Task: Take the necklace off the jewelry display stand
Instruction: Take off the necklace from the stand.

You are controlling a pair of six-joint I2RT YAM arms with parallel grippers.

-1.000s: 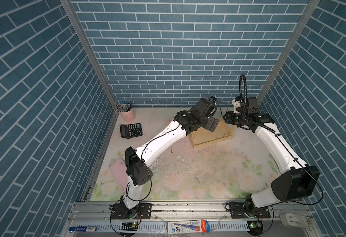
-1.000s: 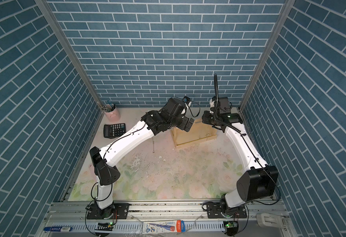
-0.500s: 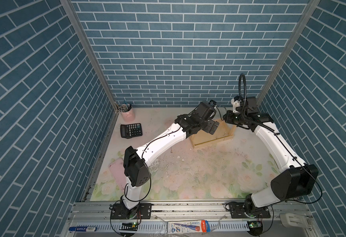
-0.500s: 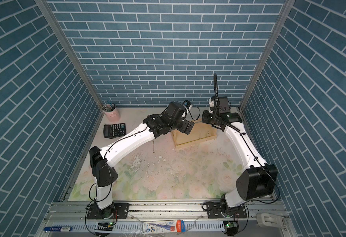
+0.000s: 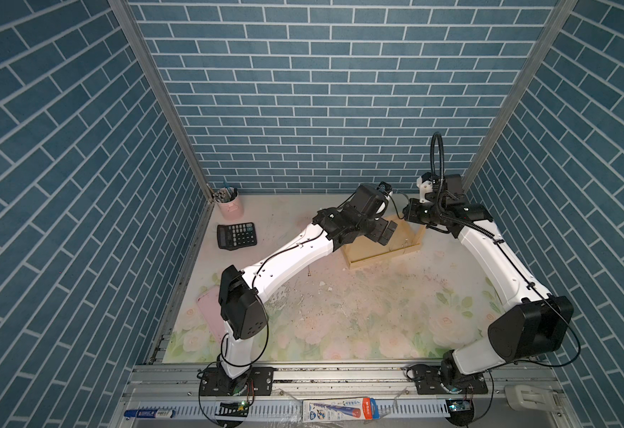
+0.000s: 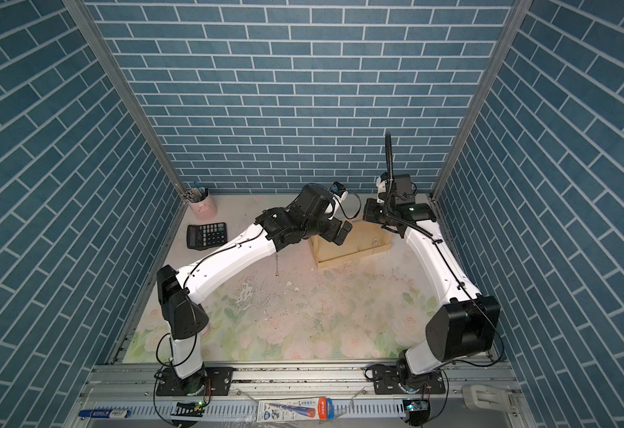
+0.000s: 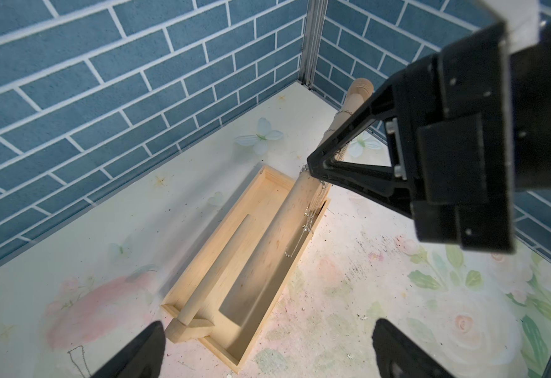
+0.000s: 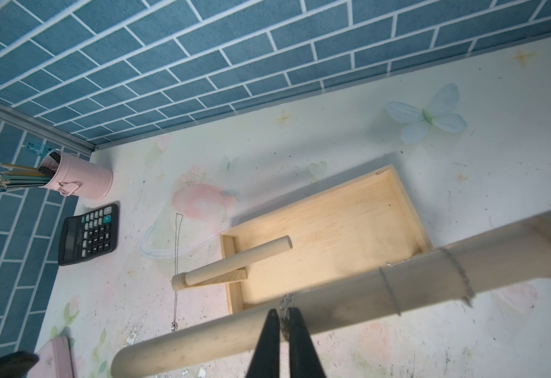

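Table point(image 5: 377, 315) logged with both arms reaching into its far right corner: left arm point(image 5: 295, 255) stretched long and low across the middle, right arm point(image 5: 488, 252) bent in from the side.
Jewelry display stand point(image 5: 381, 255) placed upright near the back wall, dowel bar point(image 8: 333, 314) across its top.
Left hand point(image 7: 267, 324) read as wide and empty, hovering above one post end of the stand.
Right hand point(image 8: 284, 312) read as narrow, tipped down against the bar, with a few strands pinched between the fingers point(image 8: 267, 340).
Necklace point(image 8: 288, 299) found draped over the bar at the right hand, loose length hanging toward the tray.
Judged very light, limp, thin and slippery, quick to snag or tangle. Best taken by the strands right at the bar, then lifted clear gently, without jerking.
Second chain point(image 8: 176, 261) noted flat on the table beside the stand
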